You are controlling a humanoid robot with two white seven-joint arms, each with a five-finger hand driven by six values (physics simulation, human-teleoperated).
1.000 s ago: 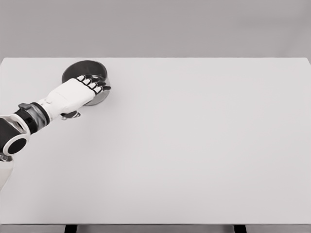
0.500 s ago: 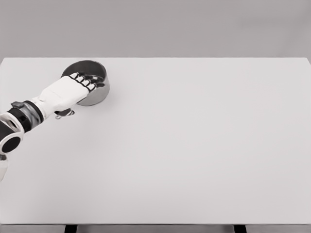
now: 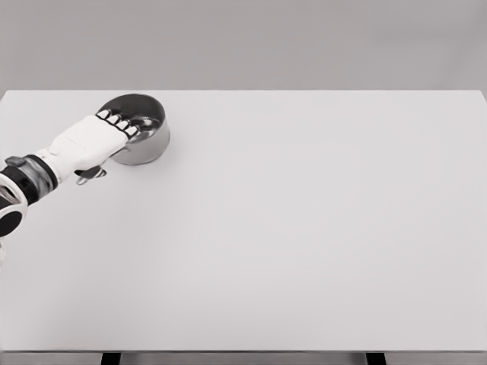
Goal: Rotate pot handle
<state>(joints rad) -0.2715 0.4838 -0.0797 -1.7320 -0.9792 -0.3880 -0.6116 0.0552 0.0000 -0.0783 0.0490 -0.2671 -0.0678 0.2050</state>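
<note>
Curling over the pot (image 3: 144, 137) rim, left hand (image 3: 95, 141) fingers hook inside.

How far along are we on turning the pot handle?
Done: the left hand has reached the pot at the table's far left and lies over its near-left rim. In hand: its fingers curl over that rim; the handle is hidden, so an actual grip is unclear. Left: any rotation can't be confirmed from this view. The right arm is not visible.
</note>
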